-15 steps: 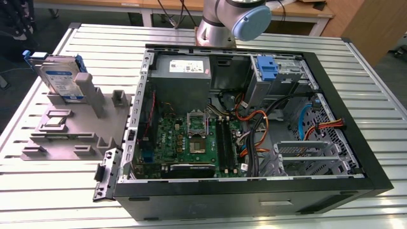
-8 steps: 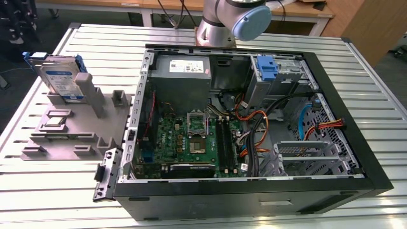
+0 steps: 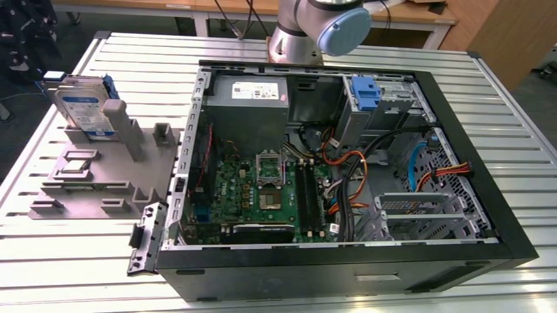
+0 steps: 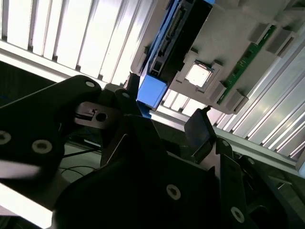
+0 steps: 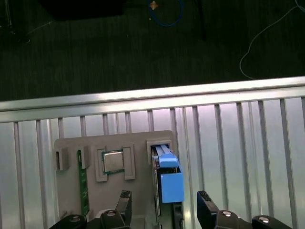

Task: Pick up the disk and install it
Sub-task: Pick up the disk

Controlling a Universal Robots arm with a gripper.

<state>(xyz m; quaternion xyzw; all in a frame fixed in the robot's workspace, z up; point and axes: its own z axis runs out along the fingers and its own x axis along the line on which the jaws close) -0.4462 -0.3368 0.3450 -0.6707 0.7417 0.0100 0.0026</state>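
Slatted table (image 5: pixel 228 143); disk (image 5: pixel 169 183) upright beyond parted jaws

You see an open case (image 3: pixel 348 251) lying on the slatted table (image 3: pixel 78 261), its motherboard (image 3: pixel 252 195) exposed and the power supply (image 3: pixel 250 98) near a blue caddy (image 3: pixel 366 94). At the exterior view's left, a grey fixture (image 3: pixel 104 189) holds a chip (image 3: pixel 77 165). In the first wrist view it also holds a green memory stick (image 5: pixel 84 186).

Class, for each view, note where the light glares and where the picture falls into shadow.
Exterior view: slats of the table glare white; the inside of the case is shaded. Second wrist view: slats washed out, the pincer a dark mass against them. First wrist view: the table rail glares, the floor beyond is near black, the disk evenly lit.
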